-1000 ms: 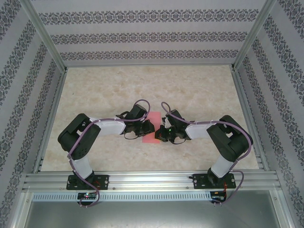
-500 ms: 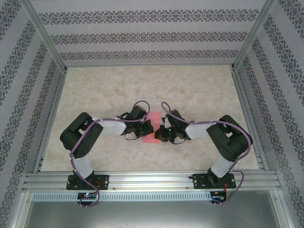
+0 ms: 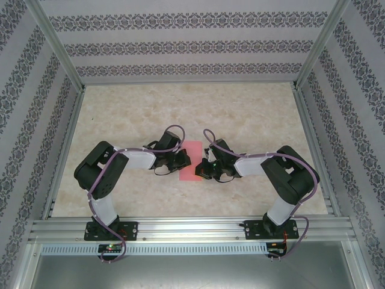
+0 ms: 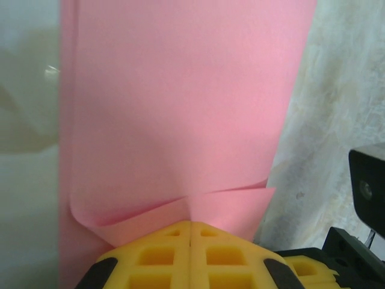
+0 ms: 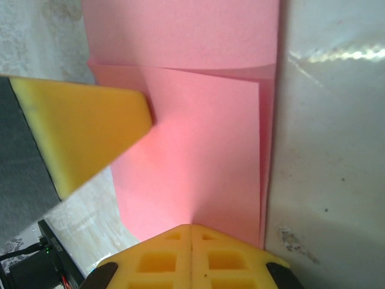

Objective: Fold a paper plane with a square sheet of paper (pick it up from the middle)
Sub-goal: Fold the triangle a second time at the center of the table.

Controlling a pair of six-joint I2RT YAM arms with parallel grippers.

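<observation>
Top view: pink sheet of paper (image 3: 190, 158) lies on the marbled table (image 3: 240, 114) at mid-width, nearer the near edge than the far wall, between the two arms. It reads as a narrow strip running near to far. Left gripper (image 3: 184, 159) sits at the strip's left edge, right gripper (image 3: 202, 170) at its right near corner. Left wrist view: left gripper (image 4: 190, 235) clenched, yellow pads meeting on one seam; the paper (image 4: 180, 102) puckers into two small flaps at that seam, so it looks pinched there. Right wrist view: right gripper (image 5: 191, 236) also clenched, and the paper (image 5: 204, 150) runs into its seam. One crease crosses the sheet's far part. A yellow finger (image 5: 90, 126) of the left gripper touches the paper's left edge.
</observation>
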